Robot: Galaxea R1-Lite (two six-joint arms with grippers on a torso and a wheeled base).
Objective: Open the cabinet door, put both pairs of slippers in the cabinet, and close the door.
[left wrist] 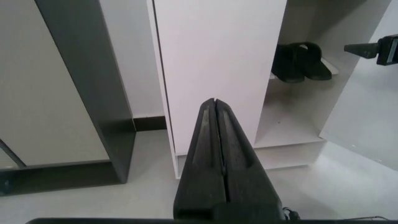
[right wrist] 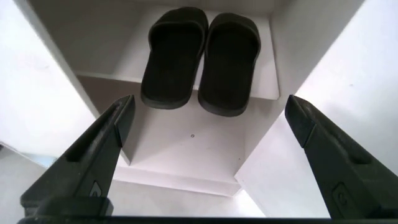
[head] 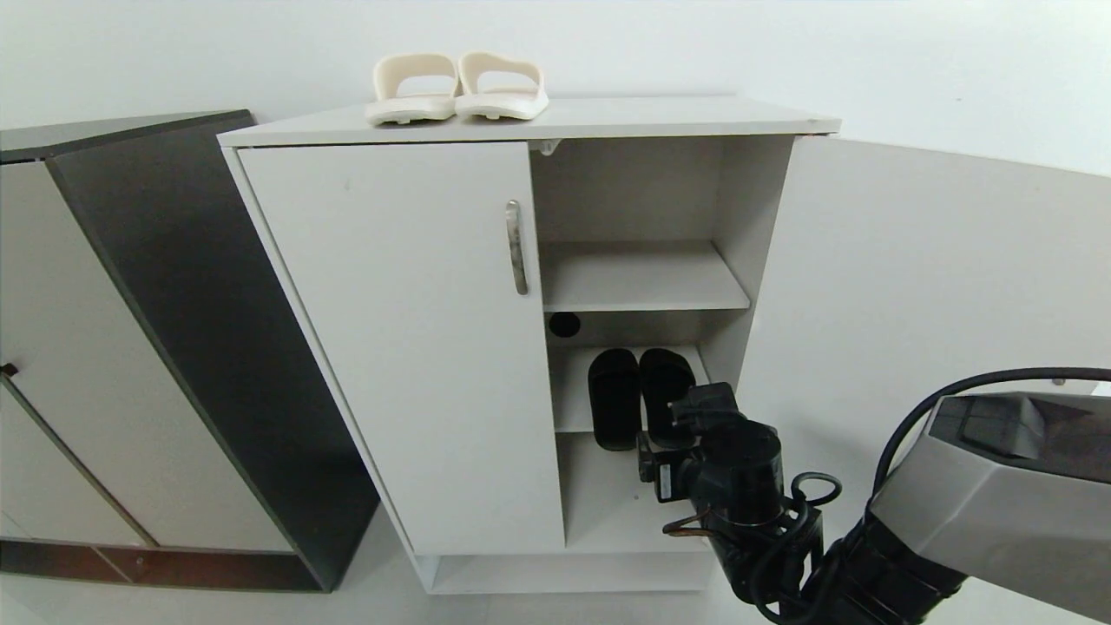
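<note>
Right end effector [right wrist: 208,102] hangs spread wide, facing the black slippers [right wrist: 199,59].

Right arm: grey angular plastic forearm shell [head: 998,503], black cylindrical wrist housing [head: 738,469], curved black cable [head: 1041,374]. Left end effector [left wrist: 214,102] and right end effector [right wrist: 209,102] are matte black with tapered wedge fingers.

A cupboard [head: 130,347] with 1 dark grey side panel [head: 217,330] and pale doors stands on the light floor [head: 373,595]. A brown plinth [head: 130,562] runs along the cupboard's base. Behind the cupboard rises a white wall [head: 868,52].
</note>
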